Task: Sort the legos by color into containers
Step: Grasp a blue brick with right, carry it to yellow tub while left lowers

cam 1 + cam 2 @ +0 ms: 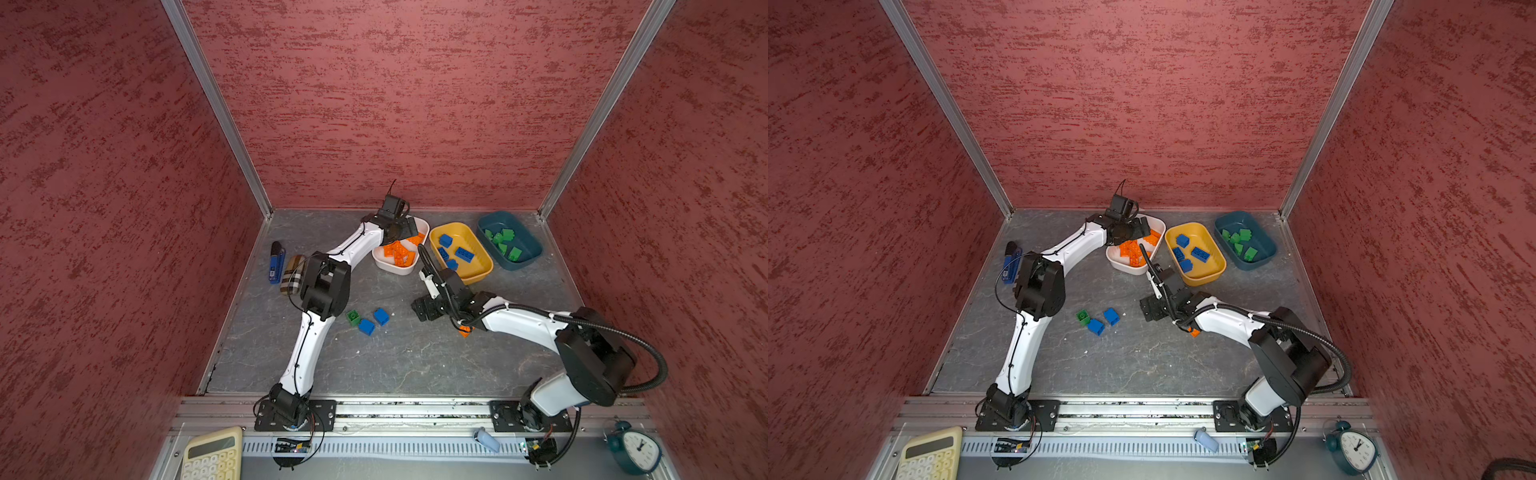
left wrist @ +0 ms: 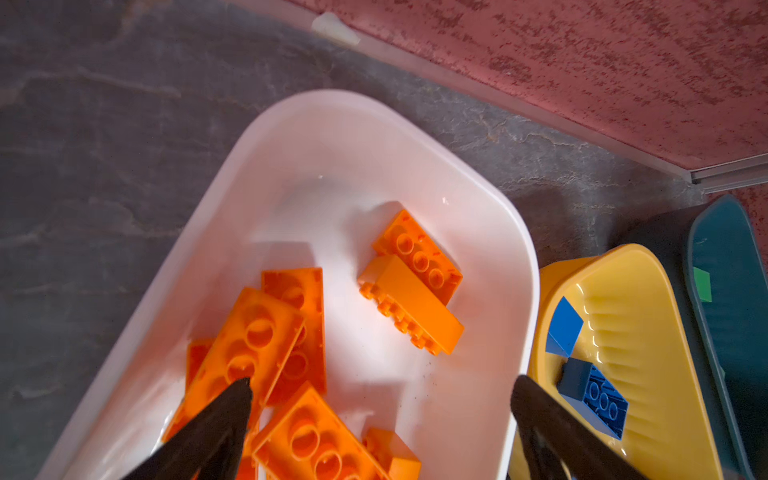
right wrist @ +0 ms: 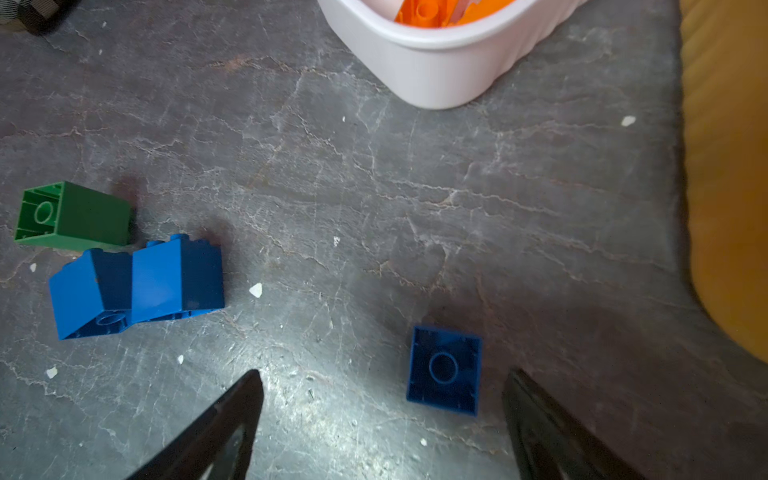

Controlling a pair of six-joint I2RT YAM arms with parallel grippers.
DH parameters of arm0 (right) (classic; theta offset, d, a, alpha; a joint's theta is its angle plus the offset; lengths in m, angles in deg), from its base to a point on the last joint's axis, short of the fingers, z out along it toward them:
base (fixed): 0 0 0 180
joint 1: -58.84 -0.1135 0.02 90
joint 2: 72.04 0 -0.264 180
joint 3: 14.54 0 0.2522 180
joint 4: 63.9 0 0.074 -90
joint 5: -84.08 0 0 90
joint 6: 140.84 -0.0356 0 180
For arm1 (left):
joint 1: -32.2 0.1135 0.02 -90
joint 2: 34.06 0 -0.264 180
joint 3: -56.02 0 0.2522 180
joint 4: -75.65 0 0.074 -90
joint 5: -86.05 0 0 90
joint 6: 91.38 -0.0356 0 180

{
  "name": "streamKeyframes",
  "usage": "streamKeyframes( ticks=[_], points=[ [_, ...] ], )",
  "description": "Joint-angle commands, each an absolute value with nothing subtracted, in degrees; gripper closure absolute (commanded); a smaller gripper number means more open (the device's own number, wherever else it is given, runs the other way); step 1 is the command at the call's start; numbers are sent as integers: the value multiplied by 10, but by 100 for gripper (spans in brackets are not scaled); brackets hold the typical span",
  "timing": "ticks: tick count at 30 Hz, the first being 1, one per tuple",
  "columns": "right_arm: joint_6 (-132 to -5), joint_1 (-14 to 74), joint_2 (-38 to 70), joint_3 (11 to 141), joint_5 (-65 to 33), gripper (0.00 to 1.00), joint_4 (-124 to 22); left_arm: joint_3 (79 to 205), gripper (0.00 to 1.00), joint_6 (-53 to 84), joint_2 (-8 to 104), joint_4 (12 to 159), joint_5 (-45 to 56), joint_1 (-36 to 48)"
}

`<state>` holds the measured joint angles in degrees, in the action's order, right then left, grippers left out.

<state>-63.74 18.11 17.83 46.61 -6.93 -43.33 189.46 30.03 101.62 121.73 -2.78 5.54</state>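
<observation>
Lego pick step: right gripper (image 3: 384, 374), jaws apart, over blue brick (image 3: 444, 370) near white tub (image 3: 436, 70); lower, then close. Left gripper (image 2: 382, 384) apart, empty, above that tub.

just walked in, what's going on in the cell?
Two arms are sorting legos by colour. The left pincer hangs open and empty over the white tub of orange bricks. The right pincer is open, aimed at a blue brick on the table, not gripping it. The yellow tub holds blue, the teal tub green. Also loose: a green brick, two blue bricks, one orange brick.
</observation>
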Motion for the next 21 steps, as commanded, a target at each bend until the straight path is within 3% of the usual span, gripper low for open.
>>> streamKeyframes(
  ticks=[1,5,11,18,21],
  points=[
    [-666,177,202,478,-61,13,-439,1873,1,305,966,1190,-34,51],
    [-677,176,227,489,-79,20,-437,1843,1,307,939,1180,-20,52],
    [-699,176,250,508,2,30,-393,1810,1,311,911,1190,9,57],
    [-701,177,278,529,-12,49,-396,1748,1,317,859,1179,15,58],
    [-701,176,275,525,-4,53,-398,1729,1,317,841,1179,12,58]
  ],
)
